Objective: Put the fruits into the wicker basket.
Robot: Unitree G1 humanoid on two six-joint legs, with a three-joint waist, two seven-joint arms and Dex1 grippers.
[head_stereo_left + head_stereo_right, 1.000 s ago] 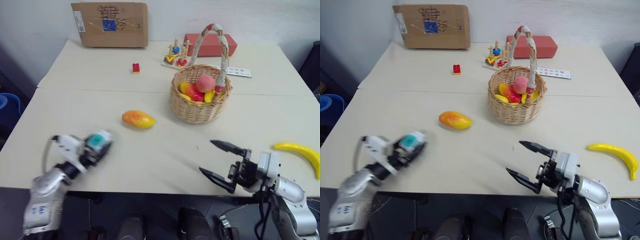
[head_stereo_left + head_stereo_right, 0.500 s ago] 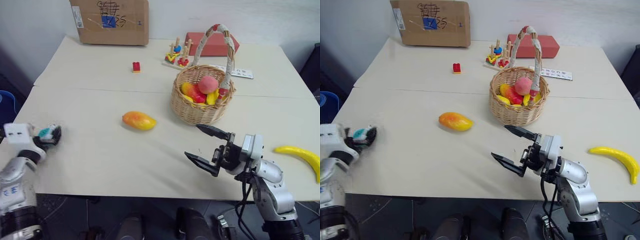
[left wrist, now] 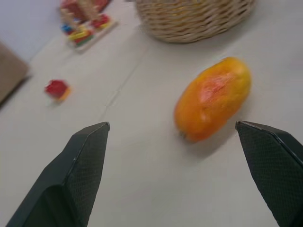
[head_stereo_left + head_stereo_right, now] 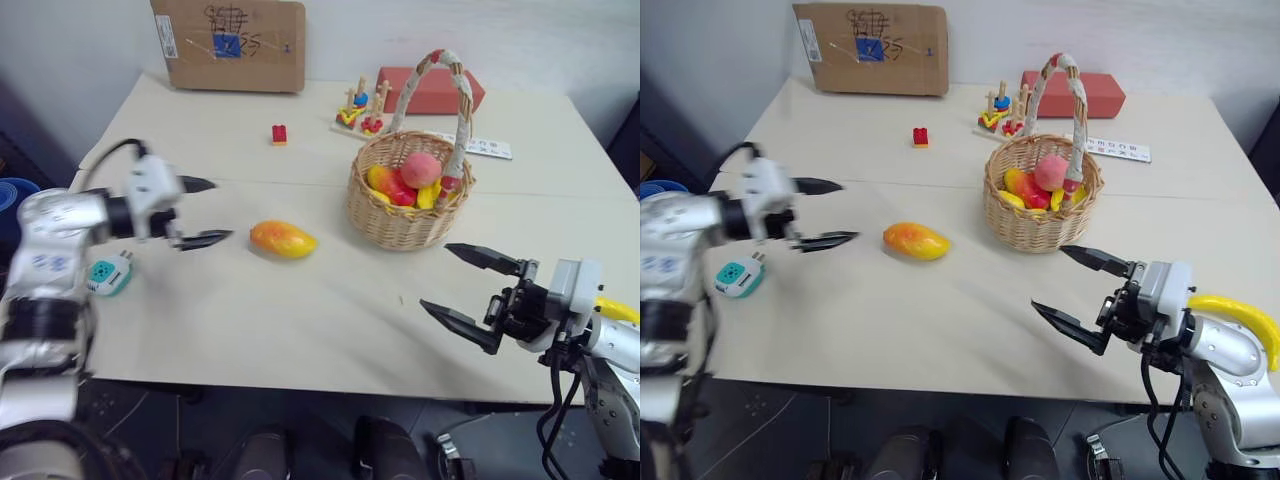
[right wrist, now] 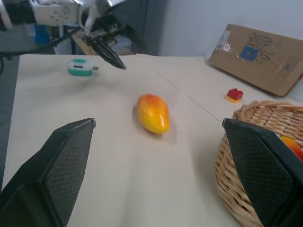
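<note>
Left claw [image 4: 205, 212] agape beside mango [image 4: 283, 239], wicker basket [image 4: 408, 205] beyond

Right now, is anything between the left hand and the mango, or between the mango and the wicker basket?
Nothing visible. The left hand is open and points at the mango across bare table. More bare table separates the mango from the wicker basket. The white-and-teal gadget lies off that line, toward the table's near left edge.

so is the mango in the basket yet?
Out. The mango lies on the table, beside the wicker basket, ungripped.
</note>
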